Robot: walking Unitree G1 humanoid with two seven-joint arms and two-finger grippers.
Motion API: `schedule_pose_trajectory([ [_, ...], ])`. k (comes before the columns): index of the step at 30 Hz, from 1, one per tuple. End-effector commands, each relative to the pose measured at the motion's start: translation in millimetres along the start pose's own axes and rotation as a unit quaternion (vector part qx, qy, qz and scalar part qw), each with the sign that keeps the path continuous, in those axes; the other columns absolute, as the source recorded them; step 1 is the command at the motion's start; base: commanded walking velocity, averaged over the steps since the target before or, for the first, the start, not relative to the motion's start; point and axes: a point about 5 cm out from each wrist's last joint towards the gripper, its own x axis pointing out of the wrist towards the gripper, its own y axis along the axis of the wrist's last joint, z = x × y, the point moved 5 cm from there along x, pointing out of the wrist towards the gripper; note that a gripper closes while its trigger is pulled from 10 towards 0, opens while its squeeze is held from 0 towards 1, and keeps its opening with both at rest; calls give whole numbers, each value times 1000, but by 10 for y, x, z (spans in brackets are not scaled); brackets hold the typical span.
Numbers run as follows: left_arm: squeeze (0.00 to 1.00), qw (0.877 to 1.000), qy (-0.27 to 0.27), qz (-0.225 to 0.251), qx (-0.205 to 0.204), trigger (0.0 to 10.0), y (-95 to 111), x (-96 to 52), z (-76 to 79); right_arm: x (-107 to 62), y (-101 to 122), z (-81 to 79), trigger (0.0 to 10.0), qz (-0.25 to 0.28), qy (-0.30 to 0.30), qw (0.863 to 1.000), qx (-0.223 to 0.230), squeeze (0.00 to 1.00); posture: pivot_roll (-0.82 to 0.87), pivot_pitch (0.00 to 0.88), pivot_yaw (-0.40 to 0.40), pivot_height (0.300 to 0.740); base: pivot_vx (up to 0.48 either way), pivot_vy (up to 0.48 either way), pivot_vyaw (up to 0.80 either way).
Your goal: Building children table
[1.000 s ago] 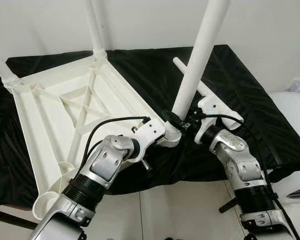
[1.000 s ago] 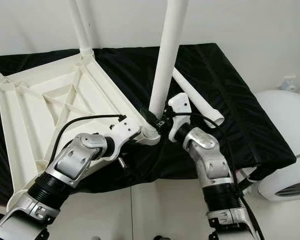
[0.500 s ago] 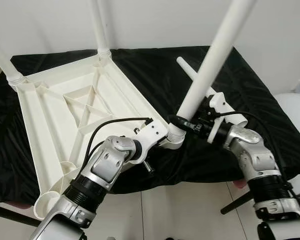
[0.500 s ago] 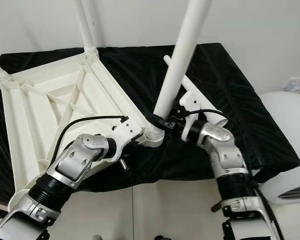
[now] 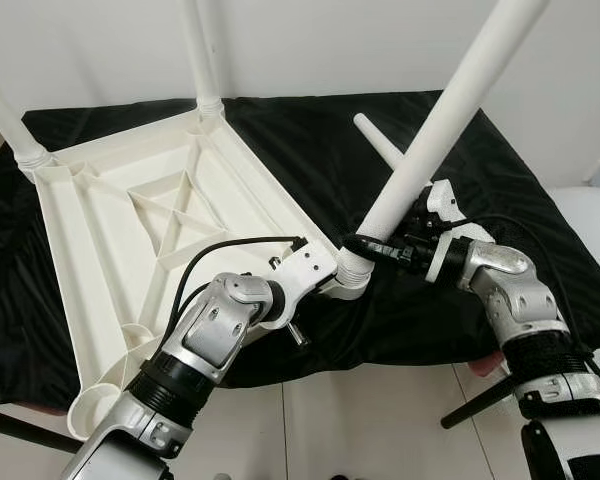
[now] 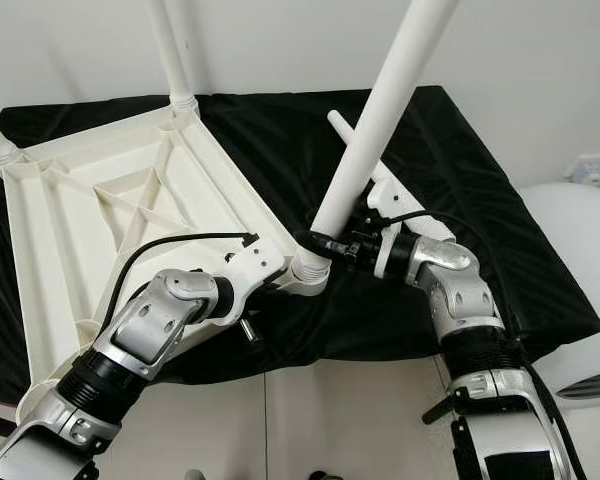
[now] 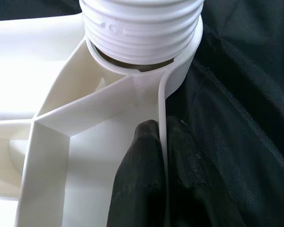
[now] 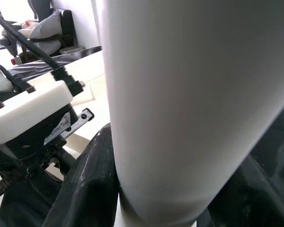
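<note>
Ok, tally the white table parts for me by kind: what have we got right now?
Tabletop, upside down, left gripper pinching its rim: 1
Fitted legs, standing in the far corners: 2
Held leg, tilted, in the right gripper at the near corner socket: 1
Loose leg, lying on the black cloth: 1
Total: 5

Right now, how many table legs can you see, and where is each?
4. Two stand in the far corners of the tabletop: and. One, tilted, is in the right gripper at the near corner. One lies loose on the cloth.
</note>
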Motion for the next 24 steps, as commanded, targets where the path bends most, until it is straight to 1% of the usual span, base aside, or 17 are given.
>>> schedule_pose_trajectory([
  [1, 0, 998, 41, 44, 19, 10000, 236, -111, -100, -71, -333, 35, 10000, -60, -30, 997, 27, 0, -61, 158, 18, 740, 0, 0, 0],
  [5, 0, 998, 44, 45, 17, 10000, 241, -113, -108, -21, -316, 36, 10000, -53, -32, 998, 28, 0, -61, 158, 18, 740, 0, 0, 0],
  [6, 0, 998, 45, 46, 17, 10000, 244, -115, -112, 2, -297, 40, 10000, -45, -34, 998, 27, 0, -56, 158, 14, 740, 0, 0, 0],
  [8, 0, 998, 47, 46, 13, 10000, 234, -128, -117, 24, -196, 80, 10000, -8, -51, 998, 42, 0, -52, 158, 16, 740, 0, 0, 0],
  [11, 0, 998, 48, 46, 11, 10000, 226, -135, -120, 13, -166, 104, 10000, 3, -59, 997, 50, 0, -53, 158, 17, 740, 0, 0, 0],
  [12, 973, 998, 47, 47, 8, 10000, 222, -140, -121, 5, -158, 107, 10000, 4, -59, 997, 46, 0, -56, 159, 21, 740, 0, 0, 0],
  [13, 973, 998, 44, 48, -1, 10000, 219, -143, -120, 0, -157, 105, 10000, 4, -59, 997, 43, 0, -57, 158, 21, 740, 0, 0, 0],
  [14, 1000, 998, 38, 53, -5, 10000, 232, -150, -115, -9, -147, 114, 10000, 7, -60, 997, 44, 0, -61, 159, 24, 740, 0, 0, 0],
  [17, 1000, 998, 31, 59, -9, 10000, 260, -161, -117, -18, -131, 132, 10000, 13, -65, 997, 45, 0, -64, 159, 28, 740, 0, 0, 0],
  [20, 1000, 997, 34, 64, 7, 10000, 321, -187, -175, -11, -95, 147, 10000, 23, -69, 996, 47, 0, -64, 157, 30, 740, 0, 0, 0],
  [21, 1000, 997, 34, 64, 7, 10000, 321, -187, -175, -11, -95, 147, 10000, 23, -69, 996, 47, 0, -64, 157, 30, 740, 0, 0, 0],
  [22, 1000, 997, 36, 66, 17, 10000, 350, -206, -199, -6, -74, 155, 10000, 28, -72, 996, 49, 0, -64, 157, 30, 740, 0, 0, 0],
  [23, 0, 997, 32, 73, 13, 10000, 388, -237, -214, -3, -36, 176, 10000, 37, -76, 995, 53, 0, -63, 155, 30, 740, 0, 0, 0],
  [24, 0, 997, 29, 78, 9, 10000, 413, -260, -219, -2, -11, 192, 10000, 43, -80, 994, 55, 0, -63, 155, 30, 740, 0, 0, 0],
])
